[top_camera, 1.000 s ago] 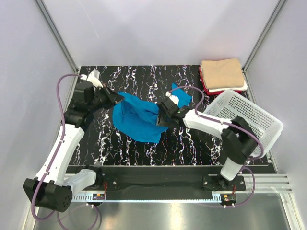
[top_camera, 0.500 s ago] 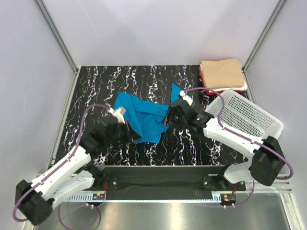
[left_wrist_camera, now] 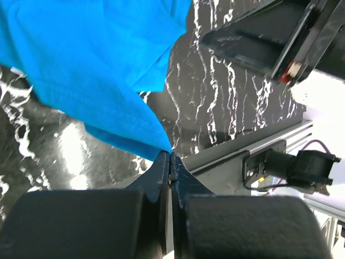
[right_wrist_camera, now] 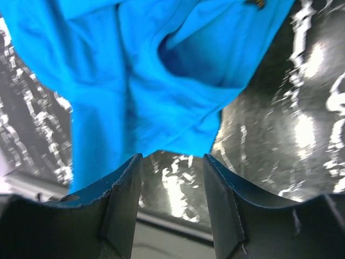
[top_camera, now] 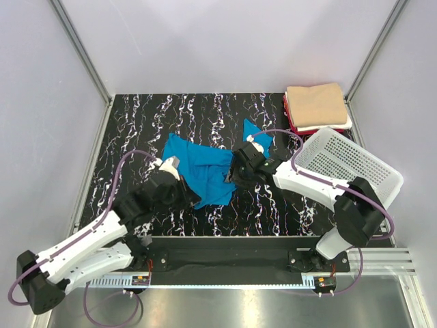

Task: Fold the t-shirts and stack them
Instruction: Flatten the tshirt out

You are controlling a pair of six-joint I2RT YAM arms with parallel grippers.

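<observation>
The turquoise-blue t-shirt [top_camera: 202, 166] lies crumpled in the middle of the black marbled table. My left gripper [top_camera: 196, 200] is at the shirt's near edge, shut on a corner of the cloth; in the left wrist view that blue t-shirt corner [left_wrist_camera: 135, 124] runs right into the left gripper's [left_wrist_camera: 170, 156] pressed tips. My right gripper [top_camera: 234, 175] hovers at the shirt's right side, open, with nothing between its fingers; the blue t-shirt [right_wrist_camera: 151, 81] lies just beyond the right gripper [right_wrist_camera: 172, 161]. Folded t-shirts [top_camera: 315, 104] are stacked at the back right, tan on top of red and white.
A white perforated basket [top_camera: 349, 164] lies tipped at the right side, just in front of the folded stack. Metal frame posts and grey walls close in the table on the left, right and back.
My left gripper has swung from the shirt's far left down to its near edge, pulling blue cloth with it. The right gripper has shifted only slightly beside the shirt.
</observation>
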